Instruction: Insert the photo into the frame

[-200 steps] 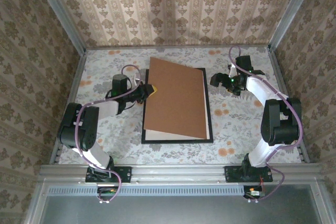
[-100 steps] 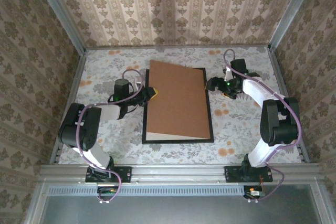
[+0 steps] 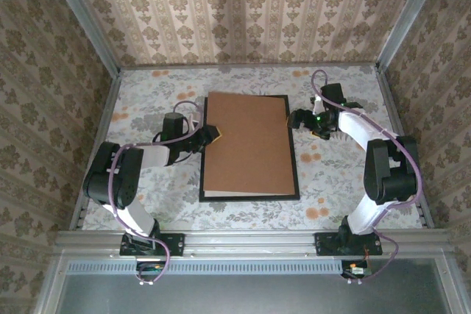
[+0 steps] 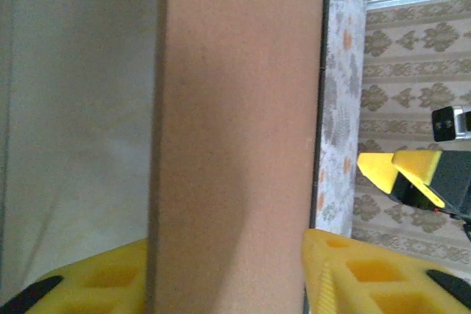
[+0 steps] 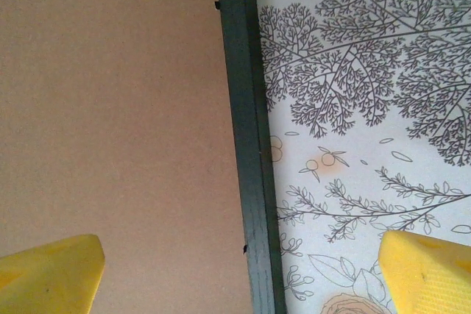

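The black frame (image 3: 295, 159) lies flat mid-table. The brown backing board (image 3: 249, 145) is tilted over it, its left side still raised, and covers nearly all of it. A thin cream strip of the photo (image 3: 221, 194) shows under the board's near edge; its printed side is hidden. My left gripper (image 3: 212, 134) sits at the board's left edge. Its yellow fingers (image 4: 353, 273) stand apart, with the board (image 4: 228, 123) between them. My right gripper (image 3: 298, 119) is open over the frame's right rail (image 5: 246, 145), one finger (image 5: 51, 270) above the board and the other above the cloth.
A floral cloth (image 3: 331, 167) covers the table. Wallpapered walls and metal rails (image 3: 401, 137) close in the back and both sides. My right gripper's yellow fingers (image 4: 397, 170) show across the board in the left wrist view.
The board's raised left side has come lower but is still above the frame. My left gripper's jaws have opened. My right gripper has moved left to the frame's right rail.
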